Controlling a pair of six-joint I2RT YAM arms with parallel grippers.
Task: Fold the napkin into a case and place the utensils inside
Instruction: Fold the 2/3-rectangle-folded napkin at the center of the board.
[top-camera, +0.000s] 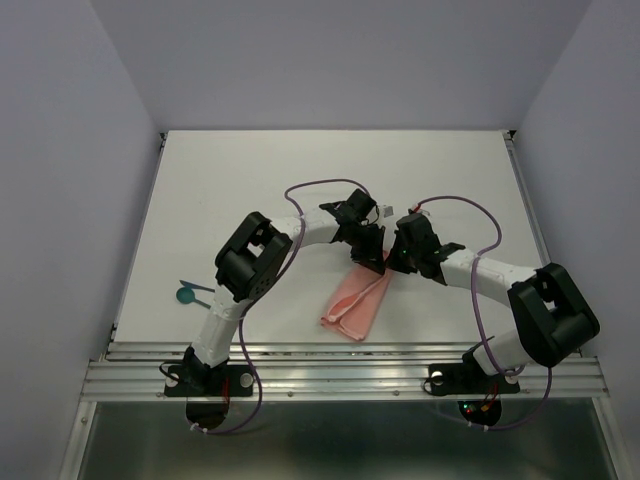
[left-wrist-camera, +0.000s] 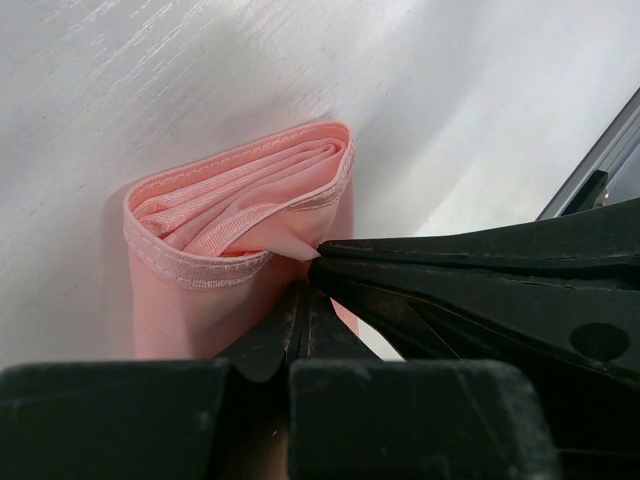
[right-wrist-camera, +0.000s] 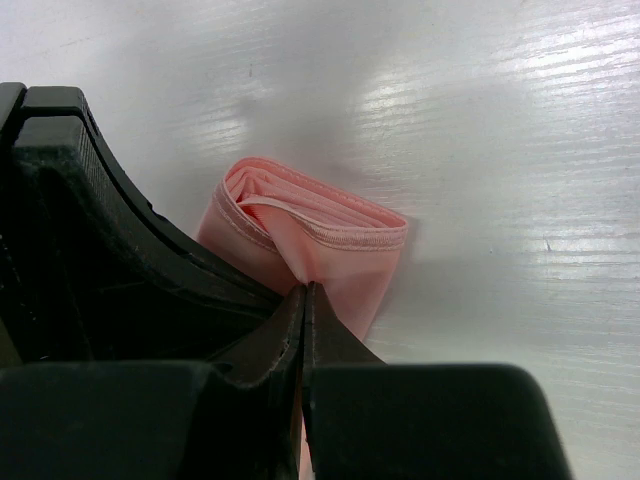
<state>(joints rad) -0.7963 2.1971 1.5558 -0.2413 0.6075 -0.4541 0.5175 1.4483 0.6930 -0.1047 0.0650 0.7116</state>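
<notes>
The left hand (left-wrist-camera: 300, 292) is fully closed, its two fingers pressed together on a layer of the napkin (left-wrist-camera: 235, 215) at the end of the cloth farther from the arm bases. The right hand (right-wrist-camera: 304, 292) is likewise fully closed and pinches the same end from the opposite side, so the two hands sit just beside each other. The napkin is folded into a narrow, layered strip lying diagonally on the surface (top-camera: 300, 170) between the two arms, with stacked hems showing at one end. The utensils (top-camera: 190, 292) lie well apart to the left, beside the left arm and outside the cloth. Judged status: folding is well advanced, with a final fold or adjustment possibly pending. Insertion of the utensils is not yet done.
</notes>
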